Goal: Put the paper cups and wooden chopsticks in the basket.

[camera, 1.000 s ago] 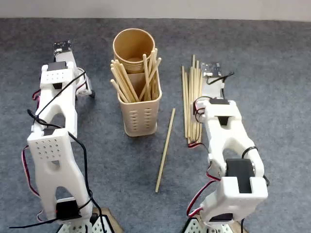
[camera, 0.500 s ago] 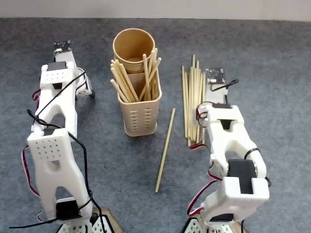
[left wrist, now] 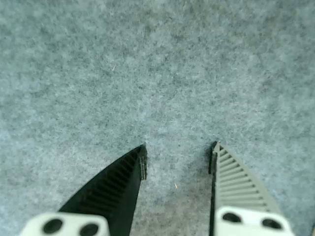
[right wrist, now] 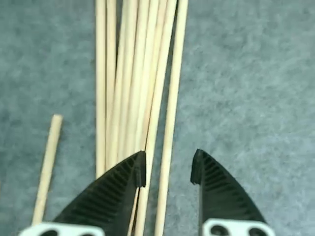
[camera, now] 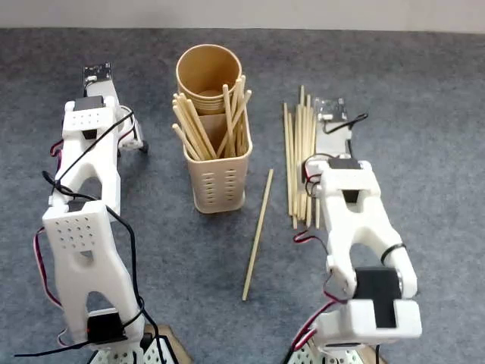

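Note:
A cream slotted basket [camera: 220, 178] stands mid-table holding brown paper cups [camera: 208, 70] and several wooden chopsticks [camera: 206, 127]. A bundle of chopsticks [camera: 301, 155] [right wrist: 132, 88] lies on the carpet to the basket's right. One single chopstick [camera: 259, 231] [right wrist: 47, 162] lies apart, between the basket and the bundle. My right gripper [right wrist: 167, 169] is open just over the bundle's near end, with one stick of the bundle between its fingers. My left gripper [left wrist: 178, 157] is open over bare carpet, at the far left of the table.
Grey carpet [camera: 424, 114] covers the whole table. The left arm [camera: 89, 174] stretches along the left side and the right arm [camera: 352, 227] along the right, next to the bundle. Open carpet lies between the basket and the left arm.
The right arm shifted slightly back and forth beside the chopstick bundle. The left arm, the basket and the loose chopstick stayed where they were.

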